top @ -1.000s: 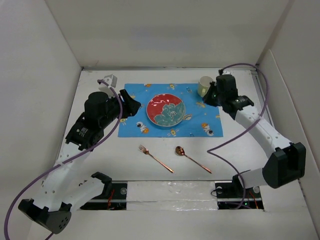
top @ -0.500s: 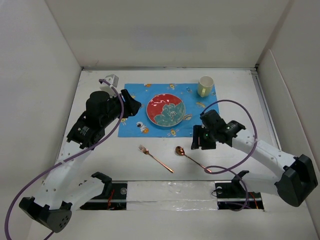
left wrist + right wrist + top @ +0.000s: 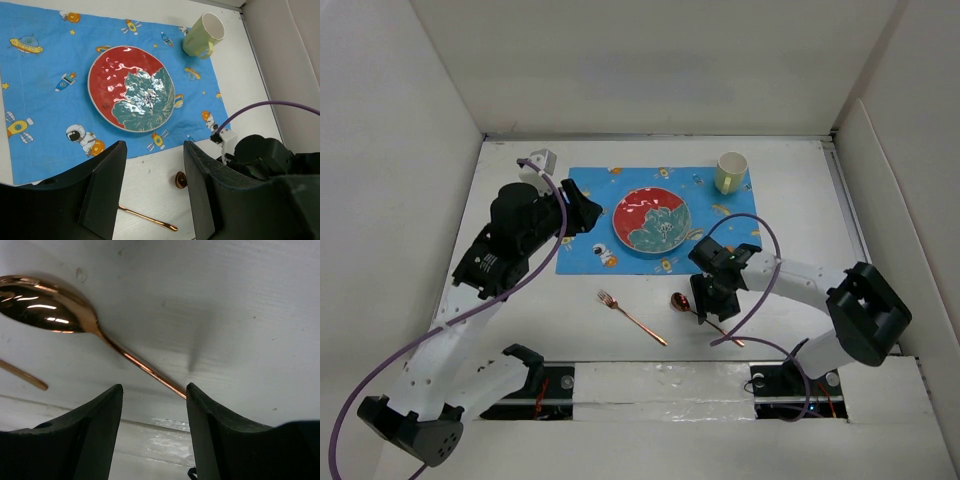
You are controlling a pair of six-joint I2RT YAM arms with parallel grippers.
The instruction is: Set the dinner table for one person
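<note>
On the white dinner table (image 3: pixel 800 200) lies a blue mat (image 3: pixel 600 190) (image 3: pixel 45 75) with a red plate (image 3: pixel 651 221) (image 3: pixel 131 88) on it. A pale green cup (image 3: pixel 730 172) (image 3: pixel 202 35) stands at its far right corner. In front of the mat lie a copper fork (image 3: pixel 632 318) (image 3: pixel 150 220) and a copper spoon (image 3: pixel 678 300) (image 3: pixel 45 310) (image 3: pixel 180 180). My right gripper (image 3: pixel 705 300) (image 3: pixel 154 390) is open, low over the spoon's handle, which runs under its right finger. My left gripper (image 3: pixel 585 212) (image 3: pixel 154 150) hangs open above the mat's left part, holding nothing.
A small grey camera (image 3: pixel 540 160) sits on the left arm's wrist. White walls close in the left, back and right. A purple cable (image 3: pixel 760 290) loops over the right arm near the spoon.
The right gripper has moved away from the cup at the mat's far right corner and swung forward and down to the spoon, its jaws now open. The left arm has stayed still.
</note>
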